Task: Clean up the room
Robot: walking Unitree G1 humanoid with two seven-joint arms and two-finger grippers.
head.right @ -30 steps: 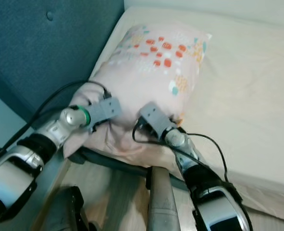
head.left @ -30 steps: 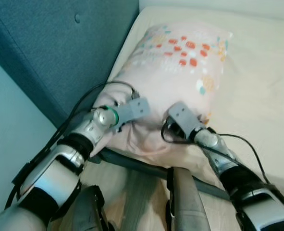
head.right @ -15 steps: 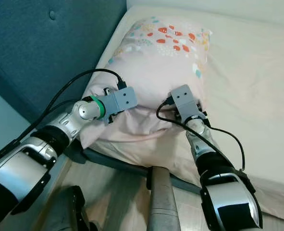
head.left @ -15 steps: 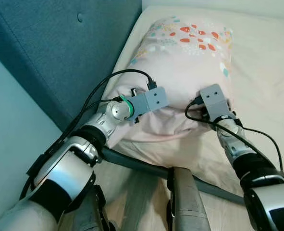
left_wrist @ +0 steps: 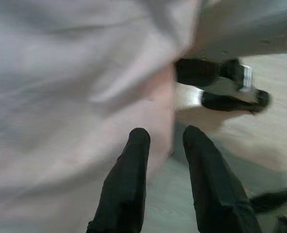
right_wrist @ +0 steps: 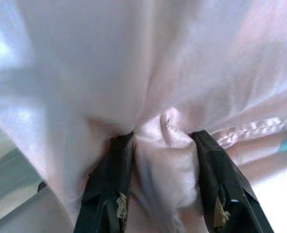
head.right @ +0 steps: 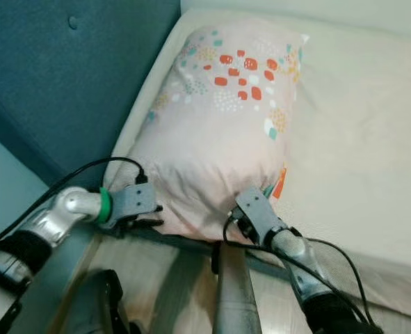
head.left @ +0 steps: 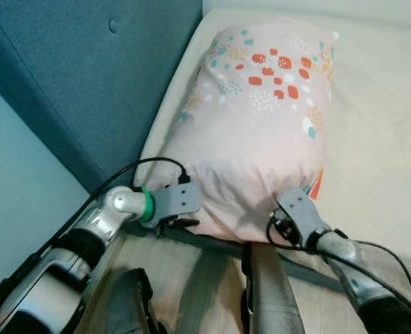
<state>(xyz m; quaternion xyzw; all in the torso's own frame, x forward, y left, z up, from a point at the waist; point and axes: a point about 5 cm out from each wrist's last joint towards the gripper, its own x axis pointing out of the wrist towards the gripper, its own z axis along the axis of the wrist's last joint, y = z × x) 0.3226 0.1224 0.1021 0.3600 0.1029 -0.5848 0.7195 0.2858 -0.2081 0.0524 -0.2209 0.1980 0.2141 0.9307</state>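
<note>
The pillow [head.left: 261, 132] lies lengthwise on the cream mattress [head.left: 379, 139], close along the dark teal padded headboard [head.left: 87, 69] on my left, its near end bulging out to the bed's edge where my two arms meet it. It is pale pink, plump and rounded, the cloth pulled fairly smooth over the filling with a few soft creases. On the far half runs a scatter of small marks: orange-red blocks, teal dots, some mustard and white speckles. Near my right arm a strip of orange and teal shows at its lower side edge. My left gripper [left_wrist: 165, 141] sits at the pillow's near left corner, by the bed edge; in its wrist view the two black fingers [left_wrist: 128, 189] stand a little apart with a fold of pink cloth hanging down to them, and I cannot tell whether they pinch that fold or merely sit against it. My right gripper [right_wrist: 162, 141] is under the near right corner, and its wrist view is plain enough: the fingers [right_wrist: 109, 194] are spread with a bunched wad of pink fabric between them, so I have hold of the pillow there. Below the bed edge lies pale wood floor [head.left: 191, 292], with my own grey legs and a dark foot above it.
</note>
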